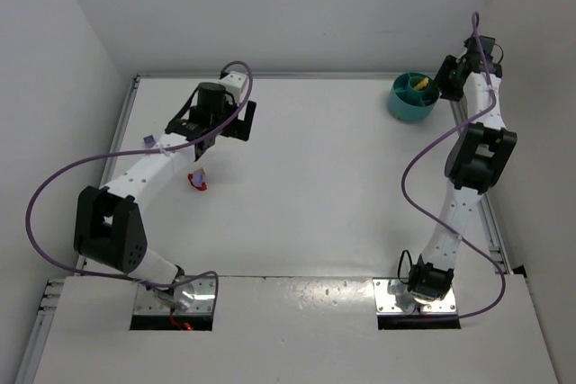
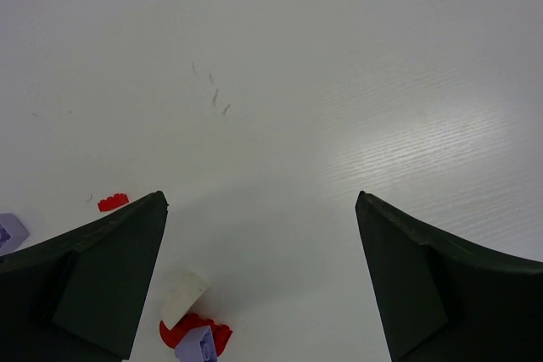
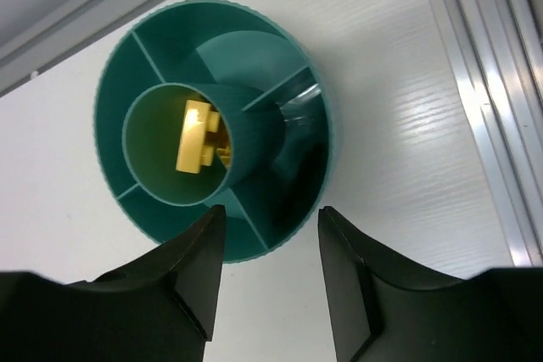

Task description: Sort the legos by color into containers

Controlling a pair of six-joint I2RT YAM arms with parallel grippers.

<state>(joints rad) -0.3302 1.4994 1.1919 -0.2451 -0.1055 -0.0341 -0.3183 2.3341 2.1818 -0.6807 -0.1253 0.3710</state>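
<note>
White walls box a white table. At left, the left gripper hangs spread wide and empty over red and whitish legos. In the far right corner the teal tub holds yellow bricks in its middle cup, the right gripper parted, empty, above

Purple brick cut by left edge, red brick half hidden beneath whitish brick

A round teal plastic tub is set far right on the white tabletop; tiny red and whitish plastic bricks are scattered left.
</note>
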